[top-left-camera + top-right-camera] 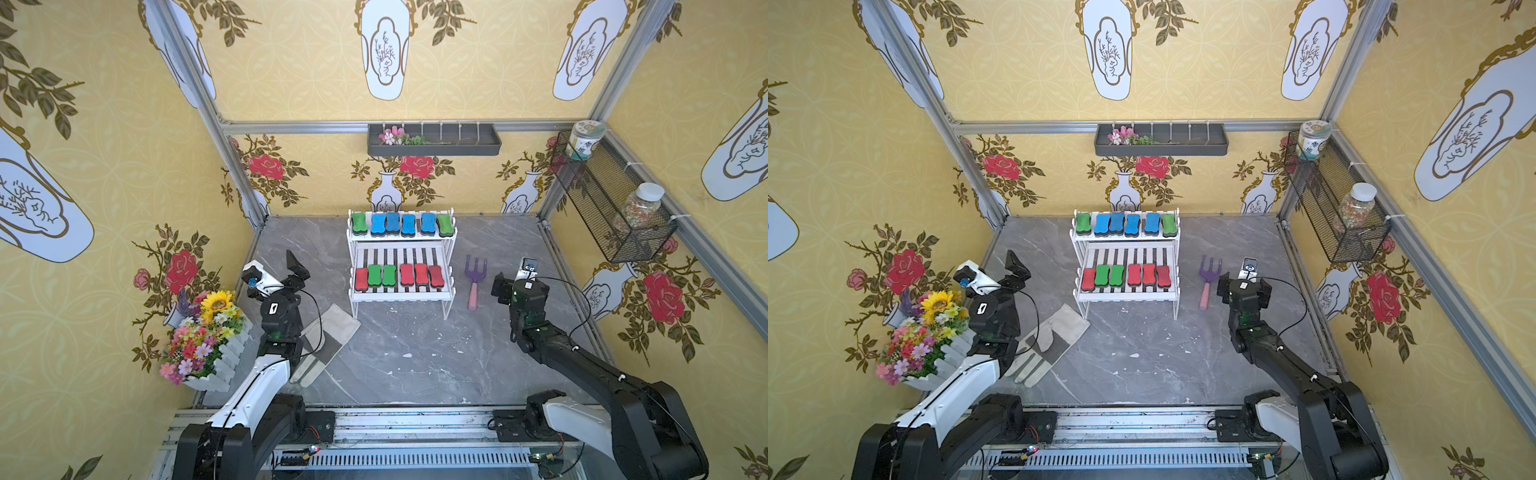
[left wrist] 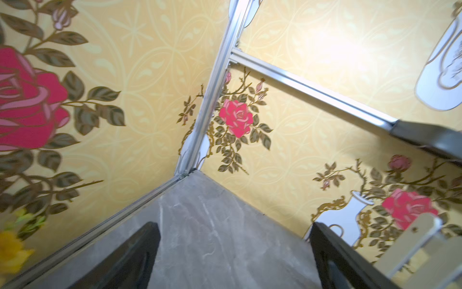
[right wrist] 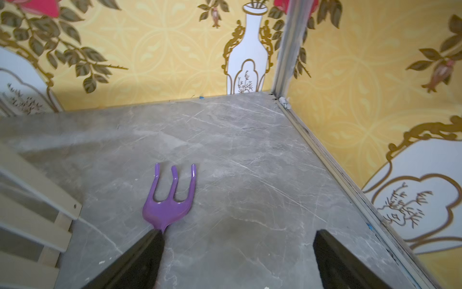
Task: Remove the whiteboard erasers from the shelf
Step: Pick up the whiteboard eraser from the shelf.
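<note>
The grey marble-patterned surface (image 1: 415, 353) is carrying everything, and the white two-tier slatted shelf (image 1: 401, 296) is standing at its far middle, by the back wall. Two arms are reaching in from the near edge on either side of it. The left hand (image 2: 235, 232) is hovering left of the lower tier and the right hand (image 3: 240, 232) right of it. Each is standing wide open and holding nothing, with bare surface showing between the jaws in the wrist views. Both are pointing towards the far corners, not at the shelf.

A white picket-fence box of artificial flowers (image 1: 208, 336) is sitting by the left wall. A grey-and-white work glove (image 1: 328, 340) is lying flat under the left arm, near-left of the shelf. A purple garden fork with a pink handle (image 1: 473, 280) is lying between the right hand and the shelf's right legs.

The twelve bone-shaped foam whiteboard erasers (image 1: 389, 275) are all sitting on the shelf. Six are on the far upper tier (green, four blue, green) and six on the near lower tier (red, two green, three red). Each is lying flat with its long axis running near to far, side by side in a row. The lower row's end erasers seem about equally close to either hand, but the fork is crowding the right side, so the left looks freer. The low rails and side posts are blocking a sideways reach, so coming down from above looks safer.
</note>
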